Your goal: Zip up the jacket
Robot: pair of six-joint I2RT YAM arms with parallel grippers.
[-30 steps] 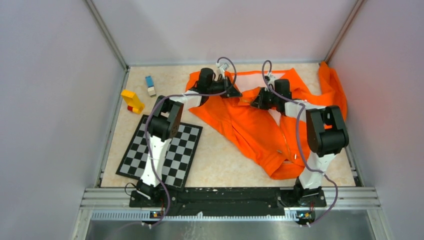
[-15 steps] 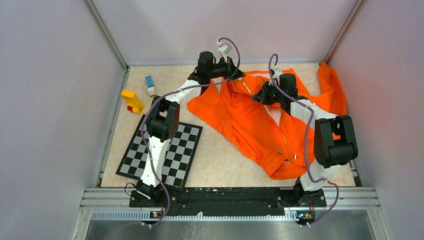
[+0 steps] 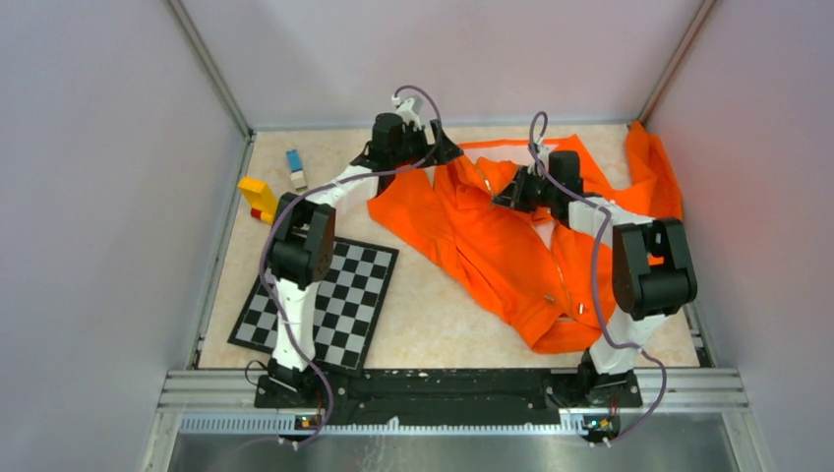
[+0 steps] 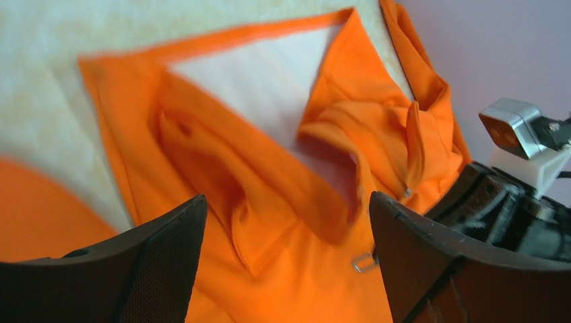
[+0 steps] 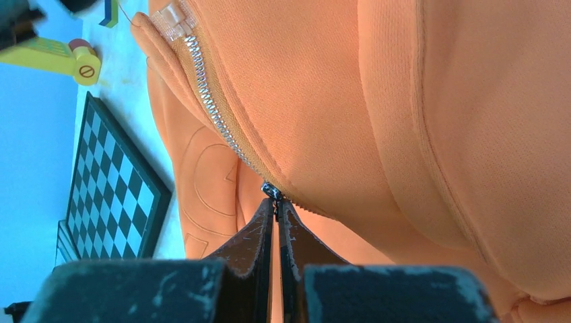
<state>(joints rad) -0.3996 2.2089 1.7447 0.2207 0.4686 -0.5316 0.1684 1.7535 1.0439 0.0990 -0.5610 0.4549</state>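
Nearest the bases, at the lower left of the overhead view, the checkerboard [image 3: 320, 305] lies on the tabletop [image 3: 433, 305]. The jacket [image 3: 492, 246] sprawls from lower centre-right up to the back edge. Midway up it, the right fingers [image 5: 252, 235] are clenched on the zipper slider [image 5: 271, 190], with unjoined zipper teeth [image 5: 209, 101] running on beyond it; they have barely shifted over the last second. Farthest back, the left fingers [image 4: 155, 262] have lifted off the collar and swung toward the upper left. They now hover spread wide over the folded collar, grasping nothing. The top end is probably slack, so it likely needs regripping before the slider is drawn.
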